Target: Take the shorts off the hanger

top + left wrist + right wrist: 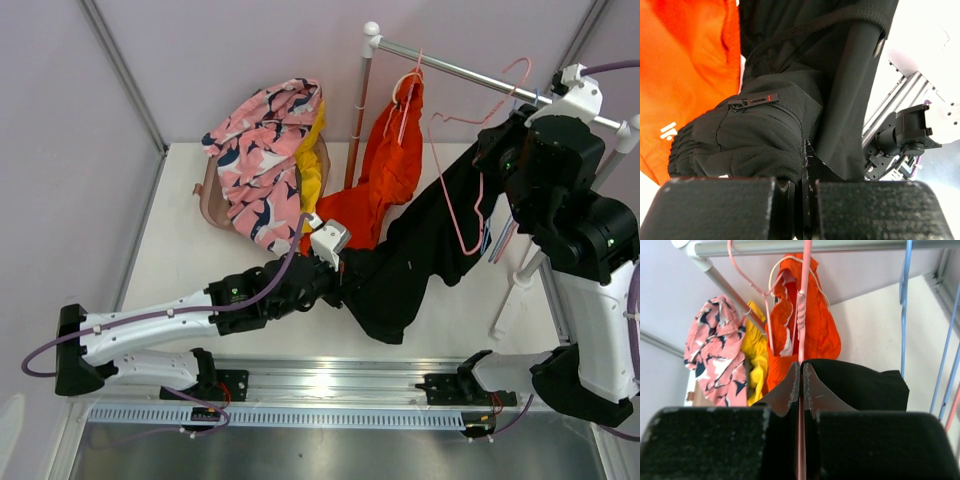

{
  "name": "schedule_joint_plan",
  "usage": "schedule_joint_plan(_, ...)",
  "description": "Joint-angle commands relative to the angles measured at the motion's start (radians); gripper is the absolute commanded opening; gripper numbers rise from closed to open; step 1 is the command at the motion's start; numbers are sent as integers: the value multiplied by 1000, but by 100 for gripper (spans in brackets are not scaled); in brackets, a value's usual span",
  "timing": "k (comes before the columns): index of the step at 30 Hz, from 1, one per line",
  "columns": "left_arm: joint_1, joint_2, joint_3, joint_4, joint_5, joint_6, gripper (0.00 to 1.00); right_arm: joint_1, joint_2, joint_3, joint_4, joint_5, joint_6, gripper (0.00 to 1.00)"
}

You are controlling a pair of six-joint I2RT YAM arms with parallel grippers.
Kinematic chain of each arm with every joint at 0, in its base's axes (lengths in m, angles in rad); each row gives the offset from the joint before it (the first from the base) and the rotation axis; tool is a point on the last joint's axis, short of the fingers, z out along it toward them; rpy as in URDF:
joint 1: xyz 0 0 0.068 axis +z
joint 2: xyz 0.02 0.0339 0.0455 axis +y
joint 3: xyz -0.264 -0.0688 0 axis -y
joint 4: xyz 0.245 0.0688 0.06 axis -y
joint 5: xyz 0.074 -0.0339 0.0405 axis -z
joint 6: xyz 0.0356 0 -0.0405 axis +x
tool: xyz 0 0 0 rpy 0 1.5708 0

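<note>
The black shorts (420,255) stretch from a pink hanger (452,212) near the rail down to my left gripper. My left gripper (338,275) is shut on their lower bunched end; in the left wrist view it (807,157) pinches the black cloth (755,140). My right gripper (500,140) is up by the rail, shut on the pink hanger's wire (801,330), with the black shorts (860,385) just beyond its tips (801,372). The orange shorts (390,170) hang on another pink hanger. The pink patterned shorts (262,160) and yellow shorts (312,165) lie piled at the back. The olive-green shorts are hidden.
A metal rail (470,72) on white stands crosses the back right, with a copper post (357,120). Blue hangers (904,315) hang at the rail's right end. A brownish item (210,200) lies beside the pile. Grey walls close the back and left.
</note>
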Motion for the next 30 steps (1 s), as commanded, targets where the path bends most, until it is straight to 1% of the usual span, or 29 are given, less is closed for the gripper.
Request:
schedule_joint_plan(1,6,-4,33,67,18,36,0,-5,35,49,106,74,-69,0)
schedule_joint_plan(5,14,-12,15,79,27,36,0,-30,76,54,153,94,-106,0)
schedule_joint_plan(11,22,-27,-24,91,24,33,0,-148,138,67,199,2,-100,0)
schedule_joint_plan(16,25,-43,-60,110,32,16,0,-189,176,90,230,-18,-111,0)
schedule_joint_plan(22,35,-26,-96,108,39,10,0,-215,230,113,261,-40,-120,0)
schedule_joint_plan(30,49,-46,-110,99,24,14,0,-263,240,48,277,-74,-101,0)
